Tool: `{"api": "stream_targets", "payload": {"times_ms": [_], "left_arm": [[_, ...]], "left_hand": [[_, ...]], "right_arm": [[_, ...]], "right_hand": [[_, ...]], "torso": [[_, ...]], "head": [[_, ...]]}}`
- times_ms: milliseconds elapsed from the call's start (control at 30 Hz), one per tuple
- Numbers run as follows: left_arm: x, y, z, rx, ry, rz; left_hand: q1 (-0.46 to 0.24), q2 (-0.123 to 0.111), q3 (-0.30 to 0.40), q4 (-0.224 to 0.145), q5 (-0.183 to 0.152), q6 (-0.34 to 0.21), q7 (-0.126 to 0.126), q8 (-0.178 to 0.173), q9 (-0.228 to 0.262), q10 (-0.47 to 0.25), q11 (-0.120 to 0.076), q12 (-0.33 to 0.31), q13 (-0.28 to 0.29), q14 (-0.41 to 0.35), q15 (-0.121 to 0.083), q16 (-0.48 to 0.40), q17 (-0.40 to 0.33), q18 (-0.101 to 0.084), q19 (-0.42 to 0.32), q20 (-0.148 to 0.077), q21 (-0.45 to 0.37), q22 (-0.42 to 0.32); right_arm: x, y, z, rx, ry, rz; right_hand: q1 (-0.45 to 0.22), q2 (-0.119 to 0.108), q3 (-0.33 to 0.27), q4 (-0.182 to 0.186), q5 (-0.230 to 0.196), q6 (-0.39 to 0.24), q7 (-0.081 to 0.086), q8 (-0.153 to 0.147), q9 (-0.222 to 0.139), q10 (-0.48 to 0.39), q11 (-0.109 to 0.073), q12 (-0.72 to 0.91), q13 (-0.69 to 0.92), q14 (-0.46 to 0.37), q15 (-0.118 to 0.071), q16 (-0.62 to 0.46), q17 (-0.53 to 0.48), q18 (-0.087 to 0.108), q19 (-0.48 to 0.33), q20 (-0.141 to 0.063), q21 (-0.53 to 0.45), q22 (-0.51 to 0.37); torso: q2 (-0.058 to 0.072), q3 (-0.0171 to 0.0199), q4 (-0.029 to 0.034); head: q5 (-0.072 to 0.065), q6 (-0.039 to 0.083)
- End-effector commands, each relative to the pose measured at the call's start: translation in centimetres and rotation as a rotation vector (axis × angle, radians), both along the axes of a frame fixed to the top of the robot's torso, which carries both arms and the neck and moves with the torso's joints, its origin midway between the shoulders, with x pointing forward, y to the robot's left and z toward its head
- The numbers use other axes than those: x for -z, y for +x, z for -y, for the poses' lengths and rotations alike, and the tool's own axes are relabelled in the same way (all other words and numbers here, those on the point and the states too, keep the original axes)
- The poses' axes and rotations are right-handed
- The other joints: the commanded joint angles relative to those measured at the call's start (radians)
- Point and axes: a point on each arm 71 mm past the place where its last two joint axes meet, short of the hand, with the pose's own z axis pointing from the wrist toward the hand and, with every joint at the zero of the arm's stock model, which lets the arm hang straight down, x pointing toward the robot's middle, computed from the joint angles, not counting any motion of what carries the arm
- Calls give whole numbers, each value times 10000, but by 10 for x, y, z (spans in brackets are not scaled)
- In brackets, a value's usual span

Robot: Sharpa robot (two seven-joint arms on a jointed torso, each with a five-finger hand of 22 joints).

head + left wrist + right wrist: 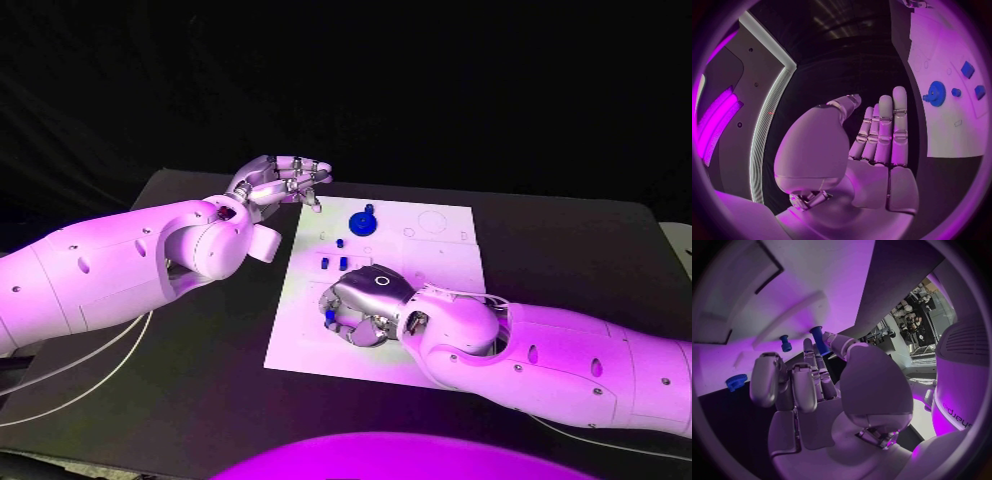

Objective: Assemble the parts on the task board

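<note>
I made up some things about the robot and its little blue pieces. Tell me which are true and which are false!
1. The right hand is over the white task board. True.
2. The left hand is squeezing the blue gear. False: it holds nothing; its fingers are straight and the gear lies apart from it on the board.
3. The right hand pinches a blue peg at its fingertips. True, as the right wrist view shows.
4. The table is bright yellow. False: it is black.
5. All the blue parts lie off the board. False: the gear and small blue pieces are on it.
</note>
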Motion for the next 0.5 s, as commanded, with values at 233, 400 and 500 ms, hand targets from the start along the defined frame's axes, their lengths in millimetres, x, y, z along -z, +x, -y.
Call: {"api": "stream_targets", "payload": {"times_ms": [233, 400, 500], "left_arm": [[0, 0, 0, 140, -80, -44], [0, 0, -1, 111, -64, -53], [0, 0, -2, 106, -62, -54]], "left_hand": [[-28, 96, -18, -17, 47, -98, 172, 57, 14, -74, -4, 40, 8, -51, 0, -6, -10, 62, 13, 64, -31, -8], [-28, 96, -18, -17, 47, -98, 172, 57, 14, -74, -4, 40, 8, -51, 0, -6, -10, 62, 13, 64, -31, -8], [-34, 93, -22, -14, 44, -107, 173, 59, 14, -86, -3, 48, 7, -51, 1, -1, -11, 61, 28, 65, -23, -4]], "right_arm": [[-12, -2, 8, 155, 1415, 491], [-19, -5, 21, 318, 1841, 513], [-27, -4, 33, 604, 2133, 371]], "right_hand": [[-147, -219, -1081, 98, 273, -695, -132, -417, -177, -1043, 54, 233, -189, 113, 100, -298, -562, 256, -456, 33, -1123, 301], [50, -38, -2039, 237, 386, -691, -179, -427, -189, -1394, 94, 548, -222, 47, 134, -363, -715, 317, -552, 65, -1539, 92], [134, 51, -2381, 324, 422, -651, -191, -417, -195, -1432, 81, 709, -220, 55, 125, -367, -745, 309, -511, 59, -1517, 103]], "torso": [[-5, 4, 2], [-17, 19, -24], [-17, 14, -29]], "head": [[7, 18], [10, 24], [-25, 52]]}}
